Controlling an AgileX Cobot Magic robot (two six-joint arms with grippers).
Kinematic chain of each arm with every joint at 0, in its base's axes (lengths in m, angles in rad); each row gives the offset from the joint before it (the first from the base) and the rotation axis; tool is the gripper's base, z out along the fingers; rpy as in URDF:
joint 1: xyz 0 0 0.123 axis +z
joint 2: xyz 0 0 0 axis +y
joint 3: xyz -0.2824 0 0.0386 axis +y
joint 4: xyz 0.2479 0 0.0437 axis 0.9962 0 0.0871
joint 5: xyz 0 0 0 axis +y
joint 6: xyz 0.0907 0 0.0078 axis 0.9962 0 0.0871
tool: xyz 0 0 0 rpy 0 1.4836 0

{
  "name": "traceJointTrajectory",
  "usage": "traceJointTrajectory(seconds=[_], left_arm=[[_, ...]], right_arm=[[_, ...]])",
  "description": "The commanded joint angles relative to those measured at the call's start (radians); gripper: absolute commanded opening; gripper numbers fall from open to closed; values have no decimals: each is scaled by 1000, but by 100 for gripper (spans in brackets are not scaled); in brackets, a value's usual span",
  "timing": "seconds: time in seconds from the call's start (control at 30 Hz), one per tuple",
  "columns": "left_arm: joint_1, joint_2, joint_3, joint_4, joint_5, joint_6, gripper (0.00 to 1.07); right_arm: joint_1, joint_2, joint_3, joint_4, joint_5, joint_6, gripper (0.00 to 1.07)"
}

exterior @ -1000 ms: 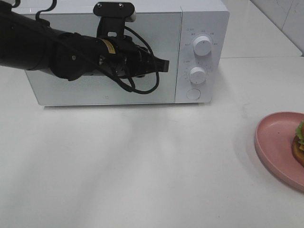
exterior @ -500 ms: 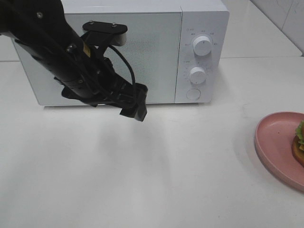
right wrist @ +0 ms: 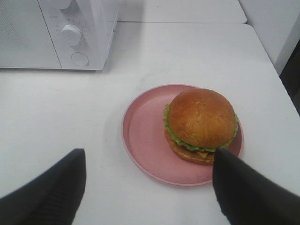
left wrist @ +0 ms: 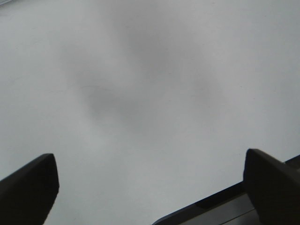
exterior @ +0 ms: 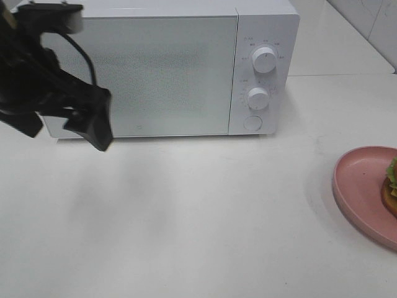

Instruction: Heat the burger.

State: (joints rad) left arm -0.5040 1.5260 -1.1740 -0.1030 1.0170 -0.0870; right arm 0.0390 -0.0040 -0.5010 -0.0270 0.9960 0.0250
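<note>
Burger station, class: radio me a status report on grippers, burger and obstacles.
Both grippers open, empty. Burger on pink plate, right gripper above it. Microwave door shut, in the way.

High view and right wrist share microwave — burger.

Glossy burger, matt pink plate

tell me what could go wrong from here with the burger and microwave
The microwave door looks shut, so the burger has nowhere to go until it is opened. The burger sits off-centre on the plate, near one rim, so a lift by the plate might tip it. The open right gripper hangs close; a squeeze could crush the tall bun.
</note>
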Motion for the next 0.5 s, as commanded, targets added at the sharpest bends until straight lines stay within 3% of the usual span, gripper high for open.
traceJointTrajectory(seconds=[0.03, 0.1, 0.17, 0.3, 0.37, 0.5], left_arm=[[136, -83, -5, -3, 83, 23, 100], [172, -102, -1, -4, 96, 31, 100], [312, -173, 44, -12, 122, 61, 100], [374, -209, 78, -28, 129, 87, 100], [470, -299, 161, -73, 106, 93, 100], [502, -360, 226, -75, 91, 95, 100]], right_arm=[[-4, -29, 2, -4, -1, -5, 74], [-4, -29, 2, -4, -1, -5, 74], [-4, -29, 2, -4, -1, -5, 74], [-4, -29, 2, -4, -1, -5, 74], [-4, -29, 2, -4, -1, -5, 74], [-4, -29, 2, -4, -1, -5, 74]])
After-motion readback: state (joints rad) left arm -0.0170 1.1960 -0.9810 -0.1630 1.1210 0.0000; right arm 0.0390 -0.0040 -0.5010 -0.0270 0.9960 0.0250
